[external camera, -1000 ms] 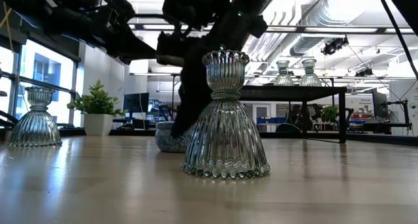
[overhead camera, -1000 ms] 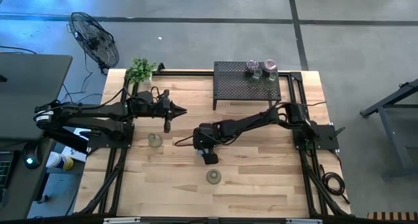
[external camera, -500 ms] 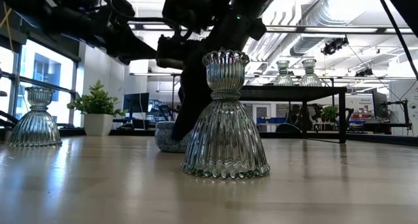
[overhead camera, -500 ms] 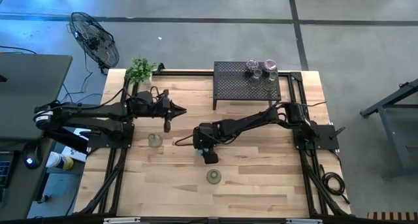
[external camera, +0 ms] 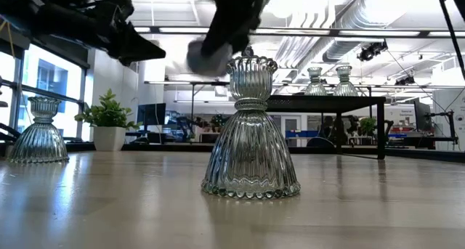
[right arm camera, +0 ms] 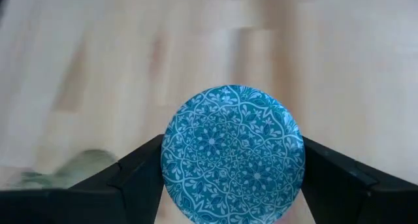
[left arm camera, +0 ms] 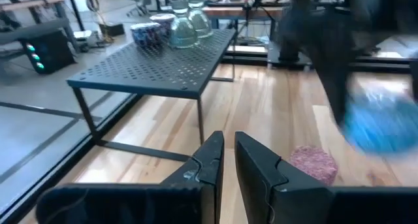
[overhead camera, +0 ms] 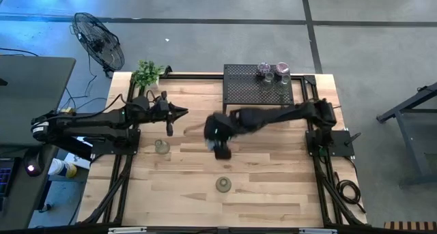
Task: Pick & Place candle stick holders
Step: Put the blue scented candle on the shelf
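Note:
My right gripper (overhead camera: pixel 220 144) is shut on a round holder with a blue-and-white pattern (right arm camera: pixel 232 139), raised above the table's middle; it shows blurred in the low view (external camera: pixel 207 56). My left gripper (left arm camera: pixel 228 160) hangs shut and empty over the table's left part (overhead camera: pixel 170 127). A mauve holder (left arm camera: pixel 313 164) stands on the table just beyond it. Two clear ribbed glass holders stand on their wide bases, one at the left (overhead camera: pixel 162 147) and one near the front (overhead camera: pixel 223 185). Several more stand on the black mesh rack (overhead camera: pixel 246 91). My right gripper pinches the blue patterned holder between its two fingers, one on each side of its round body (right arm camera: pixel 171 160). Its round patterned face is turned toward the wrist camera. It is lifted clear of the table.
A small green potted plant (overhead camera: pixel 146 73) stands at the far left corner. The rack takes up the far right part of the table, with holders (overhead camera: pixel 273 73) grouped at its far right corner. The mauve holder stands between the rack and the two clear holders.
My right gripper has risen from the table with the blue holder, lifting it clear, and has gone toward the far edge and the rack. My left gripper has drawn back a little toward the table's left and far edges.

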{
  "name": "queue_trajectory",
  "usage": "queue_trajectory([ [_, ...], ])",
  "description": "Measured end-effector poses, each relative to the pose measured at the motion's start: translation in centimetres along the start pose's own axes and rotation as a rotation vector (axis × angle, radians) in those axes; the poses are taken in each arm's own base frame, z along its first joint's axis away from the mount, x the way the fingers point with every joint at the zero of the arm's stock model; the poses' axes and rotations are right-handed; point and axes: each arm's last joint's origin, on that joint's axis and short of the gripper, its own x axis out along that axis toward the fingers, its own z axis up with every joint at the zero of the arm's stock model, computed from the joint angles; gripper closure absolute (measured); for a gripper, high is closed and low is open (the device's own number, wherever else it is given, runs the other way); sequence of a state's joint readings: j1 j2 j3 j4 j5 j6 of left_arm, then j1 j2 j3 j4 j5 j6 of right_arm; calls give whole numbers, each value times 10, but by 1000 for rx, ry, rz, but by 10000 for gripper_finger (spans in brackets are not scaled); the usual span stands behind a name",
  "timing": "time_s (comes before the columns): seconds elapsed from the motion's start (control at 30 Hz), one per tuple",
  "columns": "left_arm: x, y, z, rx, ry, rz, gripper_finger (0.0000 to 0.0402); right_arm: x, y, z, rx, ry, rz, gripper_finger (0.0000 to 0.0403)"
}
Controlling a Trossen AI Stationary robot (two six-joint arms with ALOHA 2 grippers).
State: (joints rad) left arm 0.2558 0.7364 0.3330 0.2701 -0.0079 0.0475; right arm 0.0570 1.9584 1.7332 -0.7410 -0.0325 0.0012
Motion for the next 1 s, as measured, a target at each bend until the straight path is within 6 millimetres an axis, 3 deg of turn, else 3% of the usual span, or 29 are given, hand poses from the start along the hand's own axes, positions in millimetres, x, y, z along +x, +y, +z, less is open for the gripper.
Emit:
queue_trajectory([
  [0.17,-5,0,-2,0,-30,12,364,-69,-47,15,140,2,-235,121],
  [0.27,-6,0,-1,-1,-38,12,364,-102,-92,15,252,15,-377,121],
  [0.37,-6,0,-1,-3,-34,12,364,-117,-145,0,350,37,-441,121],
  [0.5,-6,0,-2,-3,-31,12,364,-126,-207,-34,480,95,-466,121],
  [0.67,-6,0,-3,-3,-21,11,364,-131,-255,-70,586,120,-479,121],
  [0.77,-6,0,-3,-3,-17,11,364,-128,-269,-80,593,80,-464,121],
  [1.0,-6,0,-3,-5,-19,10,364,-113,-280,-97,588,85,-427,121],
])
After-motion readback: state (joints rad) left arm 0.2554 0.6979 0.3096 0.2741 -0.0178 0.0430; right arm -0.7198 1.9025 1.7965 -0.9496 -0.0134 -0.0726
